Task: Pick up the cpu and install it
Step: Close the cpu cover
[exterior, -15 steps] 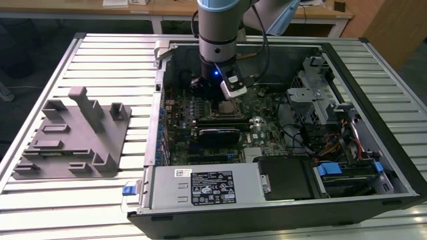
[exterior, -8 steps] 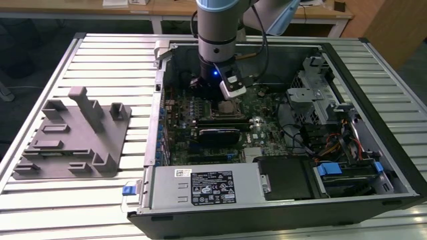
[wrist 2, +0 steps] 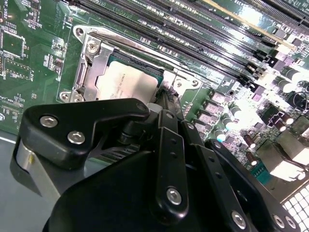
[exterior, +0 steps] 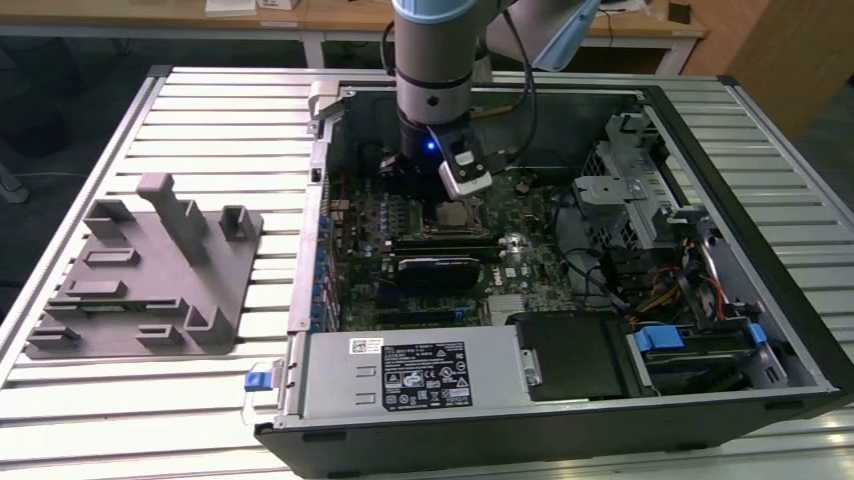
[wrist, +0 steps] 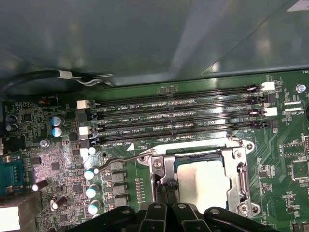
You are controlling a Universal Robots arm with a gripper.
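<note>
**Claw low at the socket, cpu lying in its bed**

Closest to the lens in both wrist views: black links and bolt heads of the claw point(wrist 2: 163, 94), narrowing down to tips set at one edge of the cpu point(wrist 2: 126, 82). Tips drawn together, or all but, with nothing seen between them. Not gripping the cpu; touching at most its rim or the metal frame of the socket point(wrist: 244, 182) beside it, the contact itself too hidden to call.

Cpu lying flat, silver top up, inside that frame and square to it. Reads as already set in place, judging by so level and centred a seat. Wire lever point(wrist: 116, 162) standing out beside the frame. Frame clamped down or not: hard to say.

Just beyond the socket, four long memory slots point(wrist: 178, 118), side by side on the green board point(wrist: 282, 159).

From the exterior view: computer case point(exterior: 767, 300) laid on its side with the panel off, taking up the counter point(exterior: 200, 430) toward the exterior view's right edge. Likely laid so to turn the board upward and give the arm point(exterior: 434, 60) a straight reach down. Arm upright over the far half of the case, claw end low over the socket. Grey moulded stand point(exterior: 147, 270) well apart from the case, toward the counter's edge on the exterior view's left.
</note>
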